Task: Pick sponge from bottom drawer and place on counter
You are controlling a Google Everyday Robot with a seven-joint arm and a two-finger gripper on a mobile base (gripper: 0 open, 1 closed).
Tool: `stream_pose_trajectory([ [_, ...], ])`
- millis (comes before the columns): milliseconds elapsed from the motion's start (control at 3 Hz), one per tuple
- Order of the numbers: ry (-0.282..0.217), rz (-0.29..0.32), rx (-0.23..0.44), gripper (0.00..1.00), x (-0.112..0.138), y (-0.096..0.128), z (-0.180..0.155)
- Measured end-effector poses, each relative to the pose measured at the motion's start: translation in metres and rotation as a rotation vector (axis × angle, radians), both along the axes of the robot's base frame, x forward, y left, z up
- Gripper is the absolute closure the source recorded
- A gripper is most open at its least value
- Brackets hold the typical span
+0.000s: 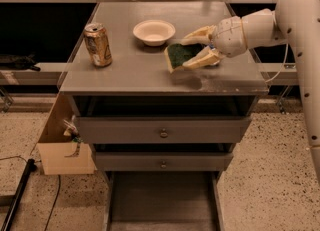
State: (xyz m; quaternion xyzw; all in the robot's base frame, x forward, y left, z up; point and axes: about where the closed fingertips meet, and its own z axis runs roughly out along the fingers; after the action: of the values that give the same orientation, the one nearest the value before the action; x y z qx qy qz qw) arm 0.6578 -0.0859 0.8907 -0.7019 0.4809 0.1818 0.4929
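Observation:
The sponge [179, 55], dark green face on pale yellow foam, is tilted over the right middle of the counter [130, 75]. My gripper [192, 50] comes in from the right and is starting to open around the sponge, one cream finger [196, 36] behind it and one in front. The sponge's lower left edge is a little above the counter top. The bottom drawer [161, 197] is pulled out below the two knobbed fronts, and its grey tray shows nothing inside.
A gold drink can [98, 44] stands on the counter's left side. A white bowl [154, 31] sits at the back centre, just left of the gripper. A cardboard box [62, 150] stands on the floor left of the cabinet.

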Motion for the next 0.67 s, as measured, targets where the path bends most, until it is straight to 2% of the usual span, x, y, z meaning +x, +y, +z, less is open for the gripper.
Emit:
stream_pose_trajectory([
  [333,0.0,0.0,0.0,0.62,0.0,0.0,0.0],
  [667,0.0,0.0,0.0,0.31,0.0,0.0001,0.0],
])
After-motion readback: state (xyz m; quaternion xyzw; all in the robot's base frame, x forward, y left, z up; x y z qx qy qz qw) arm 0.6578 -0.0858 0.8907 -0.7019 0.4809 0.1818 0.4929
